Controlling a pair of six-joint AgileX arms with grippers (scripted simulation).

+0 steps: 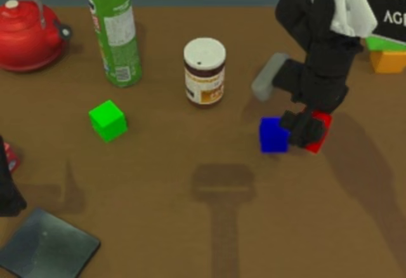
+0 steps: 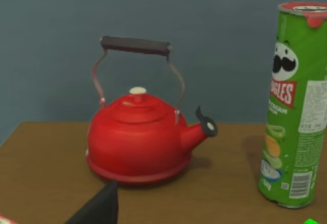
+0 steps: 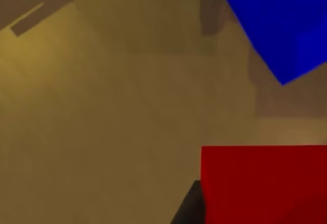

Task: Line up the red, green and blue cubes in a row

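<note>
The red cube (image 1: 319,132) is covered by the right gripper (image 1: 303,129) at the table's right, just beside the blue cube (image 1: 273,134); whether it is gripped cannot be told. The blue cube could be knocked by the near finger. The green cube (image 1: 107,120) is left well apart at the left, and the left arm is parked at the left edge.

red cube (image 1: 319,132) half hidden by right tool (image 1: 303,129)
</note>
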